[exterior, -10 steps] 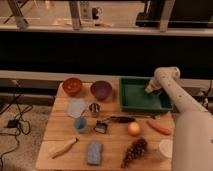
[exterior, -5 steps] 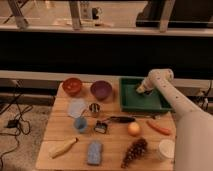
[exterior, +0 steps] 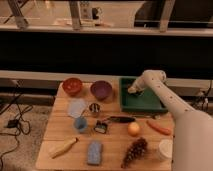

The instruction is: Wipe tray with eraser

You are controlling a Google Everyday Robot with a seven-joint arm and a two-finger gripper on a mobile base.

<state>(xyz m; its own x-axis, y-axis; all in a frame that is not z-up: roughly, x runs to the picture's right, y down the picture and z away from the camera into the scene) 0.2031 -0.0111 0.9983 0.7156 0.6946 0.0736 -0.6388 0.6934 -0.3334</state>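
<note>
How the jaws of the gripper [exterior: 133, 90] stood could not be told: the tip was a small pale and dark shape with no clear gap or grip to read. The gripper hung low over the left end of the tray [exterior: 150, 104], inside its raised sides, at the end of the white arm [exterior: 167, 100] that reached in from the lower right. The eraser could not be picked out on its own; only a dark patch showed right at the gripper's tip, above the tray's floor. The green tray sat at the far right corner of the wooden table [exterior: 55, 131], just beside a purple bowl [exterior: 101, 90], with a red bowl [exterior: 72, 86] further left. In front of the tray lay a slim black-handled brush [exterior: 120, 119], an orange fruit [exterior: 133, 129] and a carrot [exterior: 159, 127]. Near the front edge were a blue-grey sponge [exterior: 94, 152] and a dark bunch of grapes [exterior: 135, 150], both well apart from the tray.
</note>
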